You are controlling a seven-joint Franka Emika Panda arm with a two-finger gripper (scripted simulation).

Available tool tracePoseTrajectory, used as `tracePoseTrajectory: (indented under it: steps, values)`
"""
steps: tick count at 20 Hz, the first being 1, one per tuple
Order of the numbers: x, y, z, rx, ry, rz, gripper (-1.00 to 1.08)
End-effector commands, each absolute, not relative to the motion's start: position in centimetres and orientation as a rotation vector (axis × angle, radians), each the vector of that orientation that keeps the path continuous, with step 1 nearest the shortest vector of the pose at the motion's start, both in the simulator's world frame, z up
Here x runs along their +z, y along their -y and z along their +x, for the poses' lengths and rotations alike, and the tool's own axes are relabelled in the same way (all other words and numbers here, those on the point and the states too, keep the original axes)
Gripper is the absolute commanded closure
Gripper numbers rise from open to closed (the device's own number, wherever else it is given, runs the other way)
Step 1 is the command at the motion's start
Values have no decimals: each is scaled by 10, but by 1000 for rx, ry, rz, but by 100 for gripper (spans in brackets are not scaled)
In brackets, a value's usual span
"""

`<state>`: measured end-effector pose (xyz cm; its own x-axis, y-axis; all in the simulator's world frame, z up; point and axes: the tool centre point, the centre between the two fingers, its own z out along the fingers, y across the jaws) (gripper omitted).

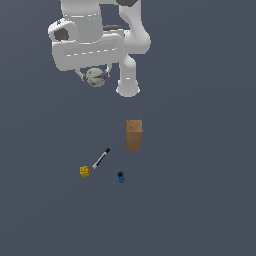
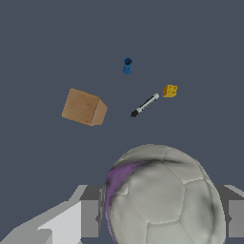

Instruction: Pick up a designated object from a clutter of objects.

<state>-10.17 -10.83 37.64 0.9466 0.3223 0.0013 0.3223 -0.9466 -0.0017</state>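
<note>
The whitish ball (image 1: 95, 77) is clamped in the gripper (image 1: 94, 76), high above the floor. Its purple mark is perhaps a panel.

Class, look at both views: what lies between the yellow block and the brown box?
The marker pen lies between the yellow block and the brown box, apart from both; both views show it.

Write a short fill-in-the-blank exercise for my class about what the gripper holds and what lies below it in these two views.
1. The gripper is shut on a whitish ____ with purplish marks.
2. The tall box standing on the floor is ____ in colour.
3. In the exterior view, the marker pen lies between the box and the small ____ block.
4. The tiny piece near the pen is ____.

Missing words: ball; brown; yellow; blue
</note>
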Motion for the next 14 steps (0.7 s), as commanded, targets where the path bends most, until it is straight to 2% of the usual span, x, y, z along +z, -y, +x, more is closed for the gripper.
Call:
tracePoseTrajectory:
  steps: [1,8,14]
  values:
    - [395,111,-110,-1,513,-3098,108]
    - [427,115,-123,-1,513,-3098,108]
    - [436,117,-126,0,512,-3099,108]
